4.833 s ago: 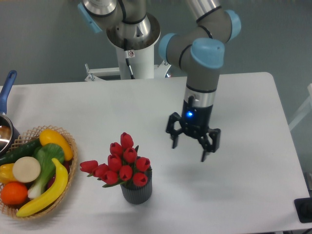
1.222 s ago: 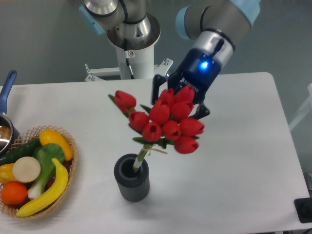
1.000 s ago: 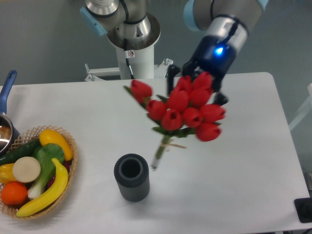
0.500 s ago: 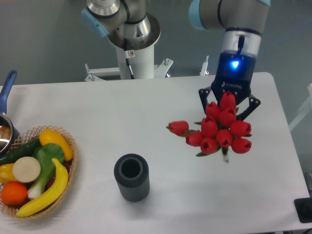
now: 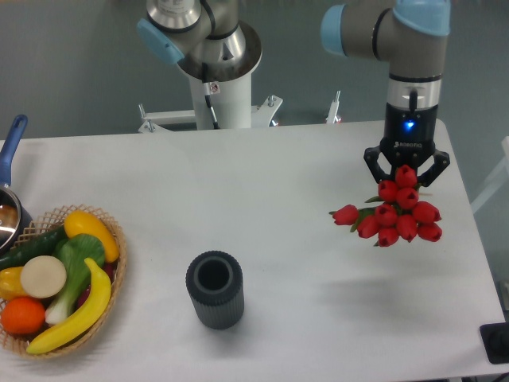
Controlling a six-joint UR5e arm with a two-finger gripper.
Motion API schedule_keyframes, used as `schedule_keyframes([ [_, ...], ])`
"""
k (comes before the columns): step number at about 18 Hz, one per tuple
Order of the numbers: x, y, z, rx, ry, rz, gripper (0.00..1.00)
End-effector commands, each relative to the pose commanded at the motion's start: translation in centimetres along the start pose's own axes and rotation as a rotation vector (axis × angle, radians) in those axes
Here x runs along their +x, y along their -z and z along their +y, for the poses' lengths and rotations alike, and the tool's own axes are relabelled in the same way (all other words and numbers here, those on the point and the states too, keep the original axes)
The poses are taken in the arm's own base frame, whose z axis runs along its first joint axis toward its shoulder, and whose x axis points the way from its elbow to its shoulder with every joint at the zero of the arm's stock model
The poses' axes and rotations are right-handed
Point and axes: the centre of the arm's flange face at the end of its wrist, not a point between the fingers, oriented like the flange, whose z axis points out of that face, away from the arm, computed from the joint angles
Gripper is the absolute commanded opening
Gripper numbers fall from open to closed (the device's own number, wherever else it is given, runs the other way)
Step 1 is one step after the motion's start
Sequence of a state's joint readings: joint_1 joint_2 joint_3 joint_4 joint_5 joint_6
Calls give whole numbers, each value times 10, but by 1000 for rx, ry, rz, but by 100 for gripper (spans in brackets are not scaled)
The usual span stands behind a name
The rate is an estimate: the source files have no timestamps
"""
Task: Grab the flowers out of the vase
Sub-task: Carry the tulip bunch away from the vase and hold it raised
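The flowers (image 5: 396, 216), a bunch of red tulip buds with small green leaves, hang in the air over the right side of the table. My gripper (image 5: 406, 177) points down and is shut on the top of the bunch. Its fingertips are hidden among the buds. The vase (image 5: 215, 290), a dark grey ribbed pot, stands empty at the front middle of the table, well to the left of the gripper.
A wicker basket (image 5: 114, 269) with toy fruit and vegetables sits at the front left. A pot with a blue handle (image 5: 11, 146) is at the left edge. The arm's white base column (image 5: 223, 95) stands behind the table. The table's right edge is close to the flowers.
The flowers have been lifted out of the vase and carried to the right in my gripper. The vase stayed where it was and is now empty.
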State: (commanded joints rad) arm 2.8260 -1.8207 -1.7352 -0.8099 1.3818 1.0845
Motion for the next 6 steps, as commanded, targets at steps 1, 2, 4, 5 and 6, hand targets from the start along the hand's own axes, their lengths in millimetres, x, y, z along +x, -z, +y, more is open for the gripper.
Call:
schedule_keyframes([
  [1, 3, -6, -12, -31, -23, 7, 0],
  [2, 0, -8, -16, -73, -28, 19, 0],
  [4, -5, -15, -32, -162, -46, 76, 0],
  [5, -5, -18, -36, -195, -53, 97, 0],
  [6, -4, -19, -39, -214, -60, 105, 0],
])
